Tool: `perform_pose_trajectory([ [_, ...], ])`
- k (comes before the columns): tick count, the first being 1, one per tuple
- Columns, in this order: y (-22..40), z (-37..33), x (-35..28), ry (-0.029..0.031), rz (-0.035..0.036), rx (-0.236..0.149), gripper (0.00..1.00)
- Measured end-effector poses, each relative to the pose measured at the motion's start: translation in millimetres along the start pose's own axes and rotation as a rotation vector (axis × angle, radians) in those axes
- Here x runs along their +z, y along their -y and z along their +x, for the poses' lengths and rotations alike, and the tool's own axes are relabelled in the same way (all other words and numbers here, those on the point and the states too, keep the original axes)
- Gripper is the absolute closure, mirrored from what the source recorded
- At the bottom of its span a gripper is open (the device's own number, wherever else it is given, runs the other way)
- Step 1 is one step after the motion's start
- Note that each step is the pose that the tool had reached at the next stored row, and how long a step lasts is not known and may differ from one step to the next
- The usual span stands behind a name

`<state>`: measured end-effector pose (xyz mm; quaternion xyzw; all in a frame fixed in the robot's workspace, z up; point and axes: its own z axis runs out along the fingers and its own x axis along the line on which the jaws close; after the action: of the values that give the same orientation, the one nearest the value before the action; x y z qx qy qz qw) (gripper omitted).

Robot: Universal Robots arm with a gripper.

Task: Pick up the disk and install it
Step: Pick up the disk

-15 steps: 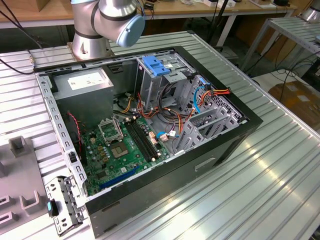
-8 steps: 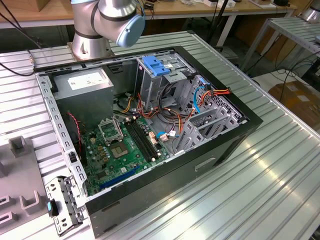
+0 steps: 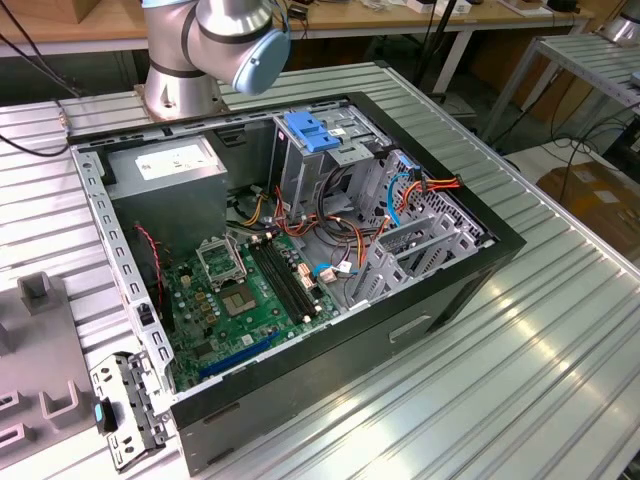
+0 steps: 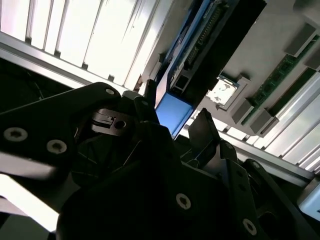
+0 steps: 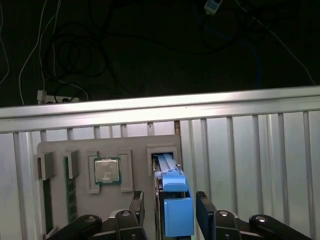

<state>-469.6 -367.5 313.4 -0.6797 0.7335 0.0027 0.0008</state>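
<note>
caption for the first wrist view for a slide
Open gripper straddling the blue-railed disk standing in a slot of the grey holder beside a processor chip.

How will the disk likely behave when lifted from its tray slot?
Probably stiff: the disk is a flat slab with blue plastic rails. Standing on edge in the grey tray slot, it may bind if tilted. The smooth rail could slip between the fingers.

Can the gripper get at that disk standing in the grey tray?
Probably yes. In the first wrist view the gripper is open, one finger on each side of the disk, with nothing in between.
</note>
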Motion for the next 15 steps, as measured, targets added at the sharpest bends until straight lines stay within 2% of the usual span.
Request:
perform_pose_trajectory([
  [2,-0.6,0.1,6.9,0.0001,-0.0001,0.000,0.46],
  [7,-0.7,0.0,16.7,0.0022,-0.0002,0.000,0.46],
  [10,-0.6,0.1,17.9,0.0023,-0.0005,0.000,0.48],
  [11,-0.6,0.1,18.0,0.0024,-0.0004,0.000,0.55],
  [15,-0.7,-1.9,18.4,0.0026,-0.0001,0.000,0.55],
])
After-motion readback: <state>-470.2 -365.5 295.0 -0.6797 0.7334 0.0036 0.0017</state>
